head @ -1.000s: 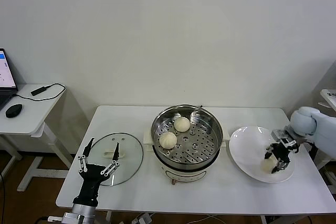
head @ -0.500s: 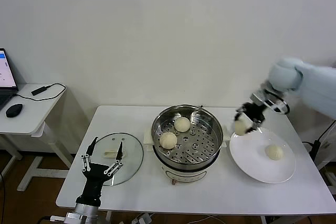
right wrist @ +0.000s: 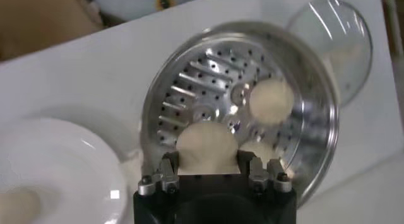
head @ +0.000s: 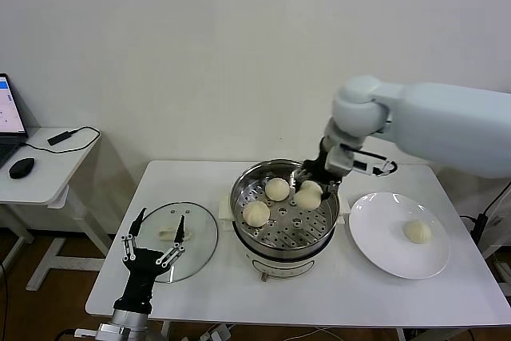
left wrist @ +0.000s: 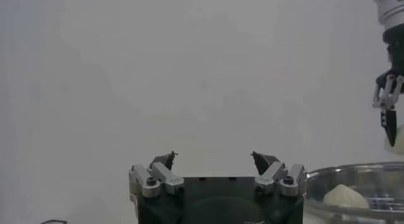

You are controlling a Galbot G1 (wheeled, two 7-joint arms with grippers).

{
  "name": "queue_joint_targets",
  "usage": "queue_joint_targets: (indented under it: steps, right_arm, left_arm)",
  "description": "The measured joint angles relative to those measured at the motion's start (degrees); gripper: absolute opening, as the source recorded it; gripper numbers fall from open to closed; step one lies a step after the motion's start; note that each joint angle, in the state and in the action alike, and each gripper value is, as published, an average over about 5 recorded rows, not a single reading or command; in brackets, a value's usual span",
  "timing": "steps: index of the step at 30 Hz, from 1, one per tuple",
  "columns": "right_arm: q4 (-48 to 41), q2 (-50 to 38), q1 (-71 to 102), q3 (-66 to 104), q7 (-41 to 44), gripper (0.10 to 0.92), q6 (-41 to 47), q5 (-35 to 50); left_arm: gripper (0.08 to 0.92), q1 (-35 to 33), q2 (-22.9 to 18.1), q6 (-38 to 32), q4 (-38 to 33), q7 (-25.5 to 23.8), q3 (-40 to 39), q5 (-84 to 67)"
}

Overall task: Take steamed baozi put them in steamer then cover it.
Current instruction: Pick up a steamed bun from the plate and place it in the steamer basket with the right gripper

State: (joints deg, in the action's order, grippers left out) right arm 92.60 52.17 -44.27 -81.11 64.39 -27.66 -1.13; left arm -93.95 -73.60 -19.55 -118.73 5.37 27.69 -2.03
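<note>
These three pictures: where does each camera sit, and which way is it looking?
Head view: high on the robot, looking down at the table; both arms show, right gripper holding a baozi over the steamer.
Left wrist view: low on the left gripper, facing the wall.
Right wrist view: above, facing down into the steamer.
Shared: steamer.

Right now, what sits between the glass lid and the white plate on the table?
In the head view, the steamer stands between the cover and the plate, with the right gripper holding a baozi over its tray.
</note>
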Motion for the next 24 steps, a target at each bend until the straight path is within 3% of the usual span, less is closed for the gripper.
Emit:
queue_joint_targets:
  steps: [12, 24]
  right_arm:
    - [2.0, 2.7, 5.0, 1.5, -0.8, 0.671, -5.2, -8.7]
    - [2.0, 4.4, 8.9, 1.6, -0.9, 0.688, -6.7, -12.2]
  left_arm:
    - [0.823, 0.2, 0.0, -0.1, 0.3, 0.2, 0.0, -0.1]
    - [0.823, 0.2, 0.1, -0.2, 0.5, 0.4, 0.2, -0.1]
